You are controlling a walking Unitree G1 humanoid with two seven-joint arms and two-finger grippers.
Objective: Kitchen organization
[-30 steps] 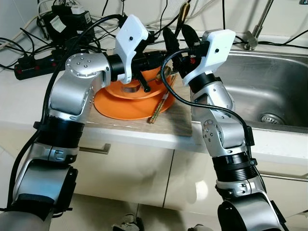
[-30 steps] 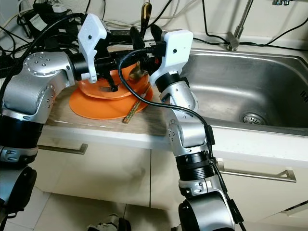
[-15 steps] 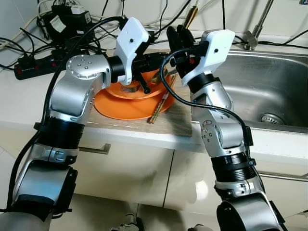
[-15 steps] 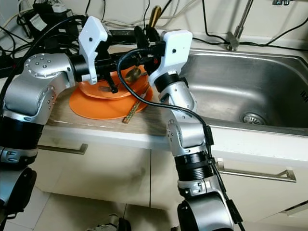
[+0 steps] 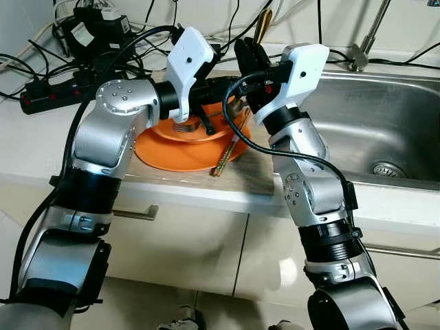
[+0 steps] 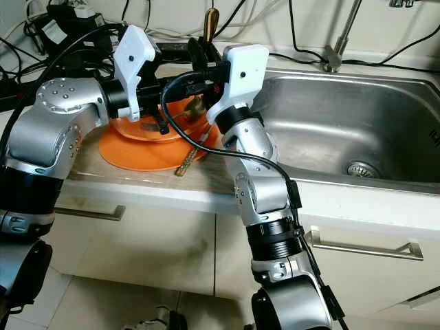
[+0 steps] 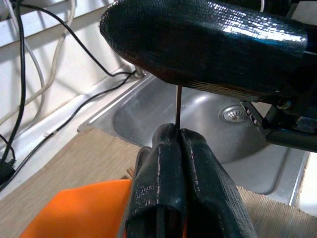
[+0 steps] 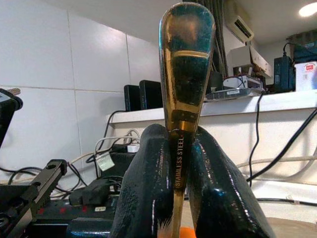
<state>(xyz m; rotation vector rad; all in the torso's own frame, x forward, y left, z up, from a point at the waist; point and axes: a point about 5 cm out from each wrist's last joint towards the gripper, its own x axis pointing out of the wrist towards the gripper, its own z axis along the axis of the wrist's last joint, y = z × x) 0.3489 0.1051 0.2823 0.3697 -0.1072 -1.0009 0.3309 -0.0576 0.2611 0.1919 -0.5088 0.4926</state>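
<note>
While the right gripper (image 8: 173, 163) clamps a gold spoon (image 8: 184, 74) upright, orange plates (image 5: 180, 148) sit below. The left gripper (image 7: 181, 163) pinches a thin metal utensil (image 7: 178, 106).

You're facing a pale countertop (image 5: 41, 148) along a white tiled wall (image 8: 74, 99). Stainless sink (image 6: 357, 117) sits on your right, drain (image 6: 359, 169) near its front, faucet base (image 6: 333, 62) at the back rim. Black power strip (image 5: 41, 96) and tangled cables (image 5: 103, 27) back left. Cream cabinet fronts below, metal handles (image 6: 364, 247). Tiled floor (image 6: 89, 302). A ceiling light (image 8: 307, 9) is on.
</note>
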